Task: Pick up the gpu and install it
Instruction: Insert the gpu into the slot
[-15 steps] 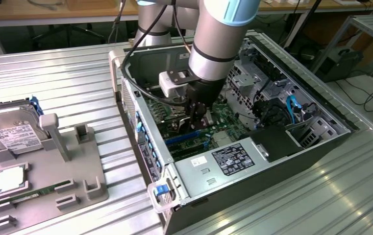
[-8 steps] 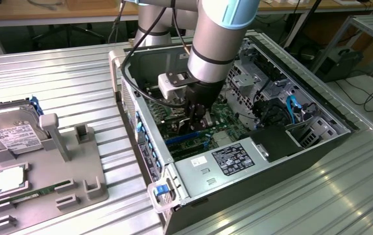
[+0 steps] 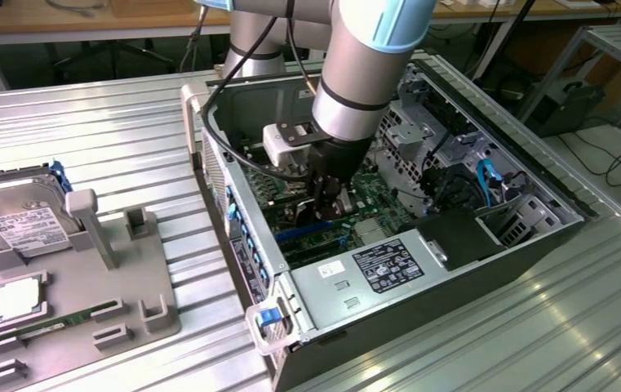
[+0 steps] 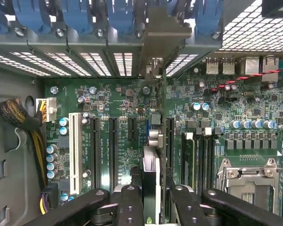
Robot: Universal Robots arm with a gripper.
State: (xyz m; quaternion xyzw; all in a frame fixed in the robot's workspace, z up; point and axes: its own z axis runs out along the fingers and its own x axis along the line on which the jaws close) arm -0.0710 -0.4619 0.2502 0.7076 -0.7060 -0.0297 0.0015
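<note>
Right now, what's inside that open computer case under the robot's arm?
Inside the computer case a green motherboard with black slots shows. The tool holds the gpu edge-on over them. The arm covers part of the board.

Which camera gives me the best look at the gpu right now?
The wrist view: the gpu stands edge-on between the gripper fingers, over the motherboard slots. In the exterior view the gpu is a small dark shape under the arm, inside the computer case.
</note>
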